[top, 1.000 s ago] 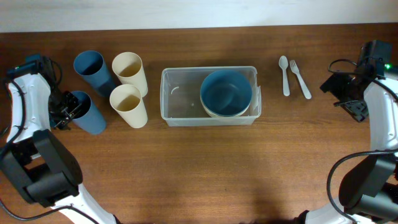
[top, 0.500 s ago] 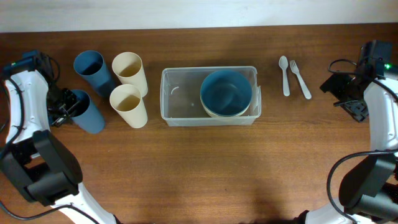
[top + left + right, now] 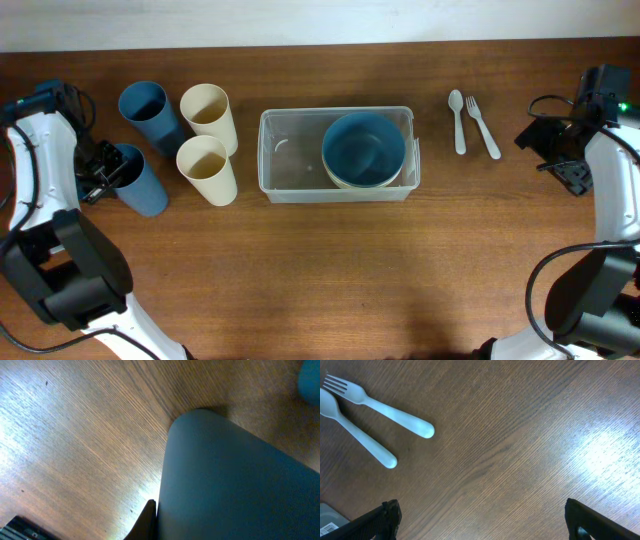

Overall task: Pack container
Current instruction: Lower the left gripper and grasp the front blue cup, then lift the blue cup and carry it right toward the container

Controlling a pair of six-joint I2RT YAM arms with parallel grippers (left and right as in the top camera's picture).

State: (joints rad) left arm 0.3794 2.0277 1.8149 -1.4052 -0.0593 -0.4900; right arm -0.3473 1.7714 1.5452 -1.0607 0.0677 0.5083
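The clear plastic container (image 3: 288, 165) stands mid-table, with a blue bowl (image 3: 364, 148) nested on a cream bowl in its right half. At the far left, my left gripper (image 3: 108, 170) is shut on the rim of a blue cup (image 3: 140, 183). In the left wrist view that blue cup (image 3: 235, 480) fills the right side, and one finger (image 3: 148, 521) presses against its outer wall; the other finger is hidden. My right gripper (image 3: 562, 150) hovers open over bare table at the far right, its fingers (image 3: 385, 519) wide apart with nothing between them.
A second blue cup (image 3: 148, 112) and two cream cups (image 3: 210, 115) (image 3: 207, 170) stand between the held cup and the container. A pale spoon (image 3: 457, 120) and fork (image 3: 483, 128) lie right of the container, also seen as spoon (image 3: 360, 440) and fork (image 3: 385, 410).
My left gripper has closed onto the blue cup's rim and shifted slightly. The right arm has not moved.
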